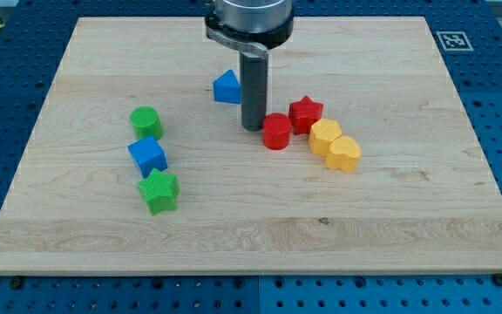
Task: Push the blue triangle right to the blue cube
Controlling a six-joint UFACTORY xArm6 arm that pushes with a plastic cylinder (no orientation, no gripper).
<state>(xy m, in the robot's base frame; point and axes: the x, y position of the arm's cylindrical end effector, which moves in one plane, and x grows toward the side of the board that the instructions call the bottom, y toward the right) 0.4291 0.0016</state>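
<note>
The blue triangle [227,88] lies on the wooden board [251,218] just above the middle, partly hidden on its right by my rod. The blue cube [147,156] sits at the view's left, between a green cylinder [145,121] above it and a green star [159,190] below it. My tip [252,127] rests on the board just right of and below the blue triangle, close to the left of a red cylinder [275,132].
A red star [305,113] sits right of the red cylinder. A yellow hexagon-like block [324,135] and a yellow heart [344,153] lie touching, further right. A marker tag [452,39] is at the board's top right corner.
</note>
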